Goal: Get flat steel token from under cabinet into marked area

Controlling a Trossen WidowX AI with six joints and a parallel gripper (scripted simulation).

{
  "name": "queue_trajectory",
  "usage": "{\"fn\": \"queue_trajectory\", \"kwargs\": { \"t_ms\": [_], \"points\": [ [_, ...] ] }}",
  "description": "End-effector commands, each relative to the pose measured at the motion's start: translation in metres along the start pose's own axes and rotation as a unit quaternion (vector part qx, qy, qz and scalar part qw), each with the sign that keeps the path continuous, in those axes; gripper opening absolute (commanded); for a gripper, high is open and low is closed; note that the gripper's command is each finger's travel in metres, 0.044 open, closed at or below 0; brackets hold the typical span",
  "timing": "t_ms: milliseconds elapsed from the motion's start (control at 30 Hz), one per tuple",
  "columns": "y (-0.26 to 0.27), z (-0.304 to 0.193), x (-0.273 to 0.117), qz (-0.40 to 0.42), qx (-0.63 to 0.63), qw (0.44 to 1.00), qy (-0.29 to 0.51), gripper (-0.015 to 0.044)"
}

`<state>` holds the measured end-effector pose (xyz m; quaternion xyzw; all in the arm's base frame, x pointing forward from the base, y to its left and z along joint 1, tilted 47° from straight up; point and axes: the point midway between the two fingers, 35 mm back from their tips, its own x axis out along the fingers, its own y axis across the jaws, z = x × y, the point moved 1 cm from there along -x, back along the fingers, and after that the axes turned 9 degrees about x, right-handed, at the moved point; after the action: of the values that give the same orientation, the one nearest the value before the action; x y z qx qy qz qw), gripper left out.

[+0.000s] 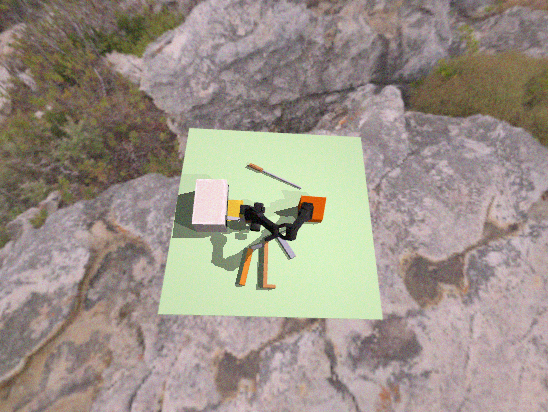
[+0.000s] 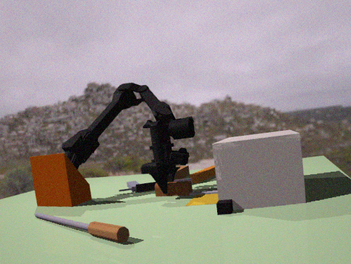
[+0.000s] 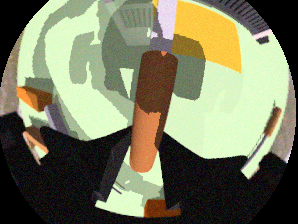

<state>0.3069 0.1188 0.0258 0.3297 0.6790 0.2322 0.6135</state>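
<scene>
The pale cabinet [image 1: 210,202] [image 2: 259,173] stands on the table; its dark vent slots [image 3: 232,15] show at the top of the wrist view. The yellow marked area [image 1: 235,206] [image 2: 204,200] [image 3: 210,35] lies in front of it. My gripper [image 2: 165,191] [image 3: 146,131] is shut on the brown handle [image 3: 155,85] of a tool, low over the table in front of the area. The tool's pale metal blade [image 3: 166,22] runs from the handle toward the cabinet, along one side of the yellow area. Its far end is out of the wrist view. I cannot make out the token.
A thin rod with an orange handle [image 1: 255,167] [image 2: 109,231] lies to one side. An orange block [image 1: 318,212] [image 2: 49,181] stands by the arm's base. Two orange-handled tools [image 1: 243,267] [image 1: 265,265] and a grey bar [image 1: 286,248] lie on the other side. A small black block [image 2: 224,207] sits at the cabinet's foot.
</scene>
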Motion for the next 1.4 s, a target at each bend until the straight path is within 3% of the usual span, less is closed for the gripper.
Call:
{"fn": "queue_trajectory", "kwargs": {
  "t_ms": [0,1367],
  "points": [
    [-0.002,-0.007,0.001,-0.001,0.004,1.0,0.002,0.0],
    [-0.006,-0.053,0.001,-0.001,0.005,1.0,0.003,0.0]
  ]
}}
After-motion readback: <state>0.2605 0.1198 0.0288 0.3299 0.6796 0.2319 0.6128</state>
